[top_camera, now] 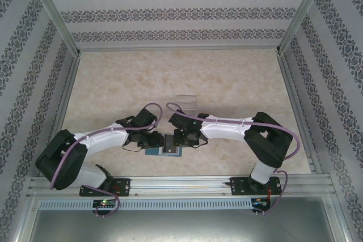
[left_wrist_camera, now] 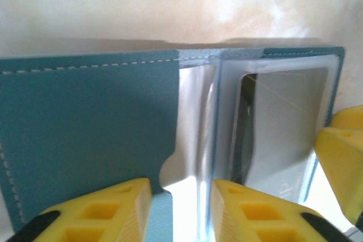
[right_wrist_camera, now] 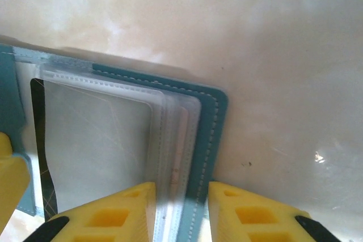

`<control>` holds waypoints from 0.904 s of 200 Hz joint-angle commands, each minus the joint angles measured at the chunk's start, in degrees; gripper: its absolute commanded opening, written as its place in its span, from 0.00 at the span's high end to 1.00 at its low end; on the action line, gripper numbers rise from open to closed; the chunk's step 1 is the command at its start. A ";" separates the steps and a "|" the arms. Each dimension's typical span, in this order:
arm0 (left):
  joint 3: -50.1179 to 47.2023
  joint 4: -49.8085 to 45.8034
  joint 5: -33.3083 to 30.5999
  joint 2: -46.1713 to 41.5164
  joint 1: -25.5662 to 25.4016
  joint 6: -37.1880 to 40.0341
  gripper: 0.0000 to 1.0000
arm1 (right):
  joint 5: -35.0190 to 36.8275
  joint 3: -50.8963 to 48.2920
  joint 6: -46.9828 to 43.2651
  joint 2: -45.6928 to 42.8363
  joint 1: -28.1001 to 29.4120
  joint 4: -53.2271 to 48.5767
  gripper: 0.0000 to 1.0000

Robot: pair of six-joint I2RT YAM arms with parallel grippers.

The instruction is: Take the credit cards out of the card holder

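The teal-blue card holder (top_camera: pixel 164 152) lies opened flat on the table, between the two gripper heads. In the left wrist view its teal flap (left_wrist_camera: pixel 85 117) is on the left and clear sleeves are on the right, with a dark credit card (left_wrist_camera: pixel 245 128) edge behind them. My left gripper (left_wrist_camera: pixel 181 185) (top_camera: pixel 159 140) stands partly open over the holder's middle fold. My right gripper (right_wrist_camera: pixel 181 188) (top_camera: pixel 172 139) straddles the holder's right edge (right_wrist_camera: pixel 218 117), its jaws partly apart. A pale pinkish card (right_wrist_camera: pixel 180 140) shows inside the sleeves, and the dark card (right_wrist_camera: pixel 38 134) at the left.
A clear plastic box (top_camera: pixel 185 103) stands just behind the grippers. The beige table (top_camera: pixel 227 77) stretches back to patterned walls, with metal frame rails (top_camera: pixel 295 100) along its sides. The other gripper's yellow finger (left_wrist_camera: pixel 343 157) crowds the holder's right side.
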 commanded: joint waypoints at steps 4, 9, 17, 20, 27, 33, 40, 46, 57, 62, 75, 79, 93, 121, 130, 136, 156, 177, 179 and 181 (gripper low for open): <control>-2.71 0.47 -2.38 -3.87 0.00 -1.87 0.60 | 1.34 -0.40 -0.85 -0.17 0.55 -1.90 0.69; -2.90 1.35 -1.85 -4.52 0.04 -2.03 0.59 | 1.34 -0.39 -0.80 -0.19 0.54 -1.90 0.70; -3.15 2.38 -1.28 -5.23 0.12 -2.40 0.59 | 1.27 -0.36 -0.81 -0.04 0.59 -1.82 0.70; -3.15 2.65 -1.10 -5.41 0.13 -2.57 0.59 | 1.26 -0.36 -0.84 -0.03 0.58 -1.81 0.70; -3.08 3.40 -0.43 -5.67 0.13 -2.73 0.59 | 1.17 -0.37 -0.81 0.01 0.59 -1.70 0.70; -2.89 3.88 -0.07 -5.61 0.13 -2.87 0.59 | 1.08 -0.36 -0.87 0.00 0.58 -1.64 0.70; -2.73 4.21 0.32 -5.38 0.08 -2.94 0.58 | 1.00 -0.40 -0.89 0.09 0.55 -1.64 0.70; -2.43 4.43 0.45 -5.12 0.08 -2.89 0.58 | 1.03 -0.35 -0.93 0.09 0.59 -1.63 0.70; -2.07 4.70 0.78 -4.34 0.13 -2.69 0.58 | 1.04 -0.38 -0.87 0.09 0.59 -1.65 0.70; -2.00 5.06 1.05 -3.90 0.13 -2.65 0.58 | 1.00 -0.35 -0.90 0.09 0.59 -1.64 0.70; -1.85 5.49 1.39 -2.68 0.08 -2.50 0.59 | 0.99 -0.35 -0.89 0.07 0.59 -1.68 0.71; -1.75 5.47 1.47 -2.32 0.13 -2.43 0.59 | 1.03 -0.35 -1.01 0.02 0.59 -1.64 0.71; -1.47 5.15 1.39 -1.08 0.10 -2.01 0.61 | 1.06 -0.42 -1.05 0.03 0.58 -1.64 0.71; -1.30 4.14 0.75 0.57 0.13 -1.33 0.62 | 0.99 -0.53 -0.90 0.00 0.58 -1.55 0.71; -1.31 3.73 0.57 1.13 0.12 -1.15 0.62 | 1.00 -0.53 -0.88 -0.04 0.55 -1.60 0.71; -1.30 3.60 0.49 1.38 0.13 -0.98 0.63 | 1.03 -0.53 -0.89 -0.07 0.59 -1.63 0.71; -0.91 1.91 -0.32 2.34 0.13 -0.33 0.65 | 1.17 -0.58 -0.81 -0.17 0.58 -1.72 0.71; -0.25 -0.84 -2.29 2.68 0.13 0.53 0.68 | 1.45 -0.53 -0.74 -0.17 0.59 -1.98 0.70; -0.21 -1.06 -2.44 2.63 0.13 0.58 0.68 | 1.46 -0.55 -0.76 -0.17 0.59 -1.99 0.70; -0.14 -1.29 -2.65 2.62 0.13 0.63 0.68 | 1.44 -0.58 -0.75 -0.17 0.59 -2.05 0.70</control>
